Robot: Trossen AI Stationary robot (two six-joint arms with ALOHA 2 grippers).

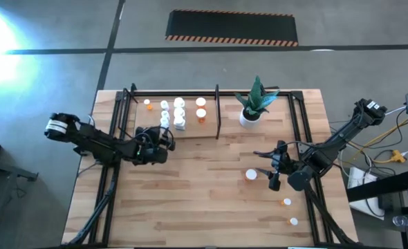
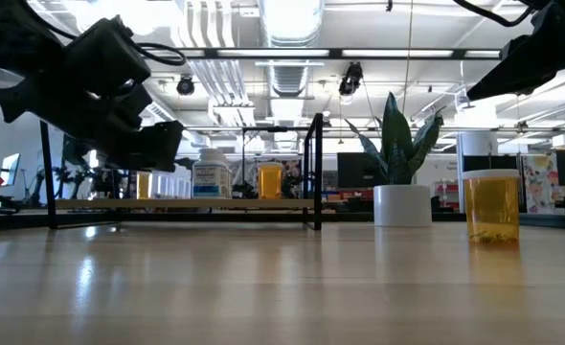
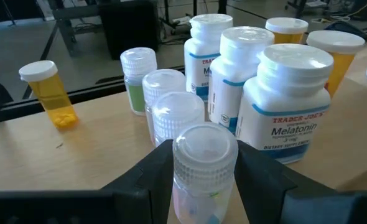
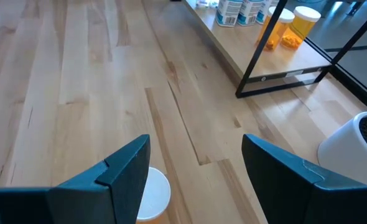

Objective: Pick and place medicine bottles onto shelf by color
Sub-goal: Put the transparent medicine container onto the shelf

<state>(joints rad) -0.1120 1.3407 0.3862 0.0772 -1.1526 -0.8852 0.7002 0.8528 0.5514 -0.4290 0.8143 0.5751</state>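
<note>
Your left gripper (image 3: 202,186), at centre left of the high view, pinches a clear bottle (image 3: 203,163) at the shelf (image 1: 124,104) beside the white bottles (image 1: 179,114); next comes release, I judge, while your right gripper (image 4: 196,180) hangs spread above an orange bottle (image 4: 151,194).

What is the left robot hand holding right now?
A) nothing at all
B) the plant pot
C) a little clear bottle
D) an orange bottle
C: in the left wrist view the left gripper has its dark fingers on both sides of a small clear bottle, just in front of the white bottles on the shelf.
</note>
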